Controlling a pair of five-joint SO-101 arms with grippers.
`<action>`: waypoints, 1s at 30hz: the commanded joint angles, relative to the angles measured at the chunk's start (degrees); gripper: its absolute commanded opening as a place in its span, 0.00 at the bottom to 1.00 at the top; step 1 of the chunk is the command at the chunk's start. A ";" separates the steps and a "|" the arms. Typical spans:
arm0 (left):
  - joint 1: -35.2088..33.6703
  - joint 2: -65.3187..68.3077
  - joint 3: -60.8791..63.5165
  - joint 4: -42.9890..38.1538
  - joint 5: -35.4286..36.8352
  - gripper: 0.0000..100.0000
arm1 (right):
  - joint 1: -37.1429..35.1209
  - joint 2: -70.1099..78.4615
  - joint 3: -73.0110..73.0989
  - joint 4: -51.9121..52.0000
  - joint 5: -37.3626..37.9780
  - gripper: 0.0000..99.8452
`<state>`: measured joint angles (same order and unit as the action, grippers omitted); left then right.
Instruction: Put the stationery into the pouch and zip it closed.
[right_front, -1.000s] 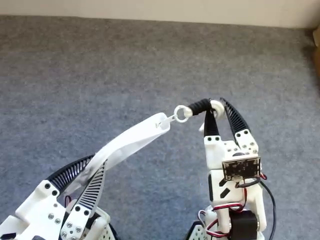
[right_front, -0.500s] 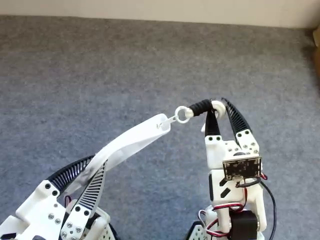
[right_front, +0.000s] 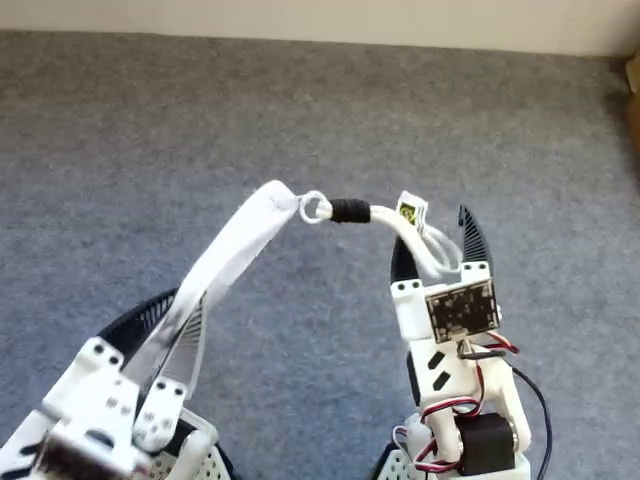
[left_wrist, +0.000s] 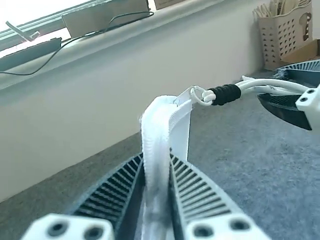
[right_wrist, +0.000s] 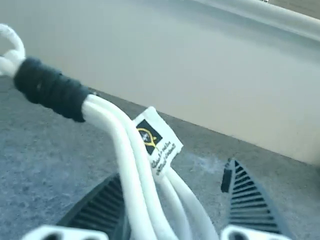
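The white pouch (right_front: 225, 265) hangs off the grey carpet (right_front: 150, 130), pinched edge-on in the left gripper (right_front: 185, 310) at about 7 o'clock in the high view. From there it rises as a narrow band toward 12 o'clock and bends over at its top end near the middle. The left wrist view shows both ribbed fingers (left_wrist: 192, 182) pressed flat against the pouch's sides, so these jaws are closed tight on it, with a line of zipper teeth running up the edge.

At the bent-over end sits a small ring (right_front: 315, 207), and just to its 3 o'clock a black wrapping (right_front: 350, 211) binds a white cord (right_front: 428, 245). The cord runs on toward 4 o'clock, past a small printed tag (right_front: 411, 212) fixed to it, and down into the right gripper (right_front: 434, 230), which stands at about 5 o'clock. That gripper's jaws are moderately apart. The cord strands pass through the gap and lie against one black finger (right_wrist: 97, 202), while the other finger (right_wrist: 245, 195) stands clear of them.

The pouch and cord together bridge the space between the two arms. A circuit board (right_front: 460, 308) faces up on the right arm behind its fingers. A pale wall (right_front: 300, 18) edges the carpet at 12 o'clock. In the left wrist view a slatted basket (left_wrist: 285, 30) of wooden sticks stands against that wall, beyond the right gripper.
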<state>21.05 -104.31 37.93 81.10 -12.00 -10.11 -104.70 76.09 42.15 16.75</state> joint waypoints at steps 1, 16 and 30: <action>-0.66 -0.22 3.91 -7.65 -0.53 0.00 | -2.86 -0.57 -0.75 0.66 0.26 0.24; -15.08 -0.13 20.97 -34.99 -10.29 0.00 | -5.49 -0.57 -0.48 0.48 0.26 0.24; -2.59 -0.13 32.13 -36.13 -10.29 0.01 | -5.14 -0.57 -0.40 0.40 0.26 0.24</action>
<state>13.85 -103.78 69.23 47.16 -21.76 -15.30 -104.70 76.09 42.68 16.75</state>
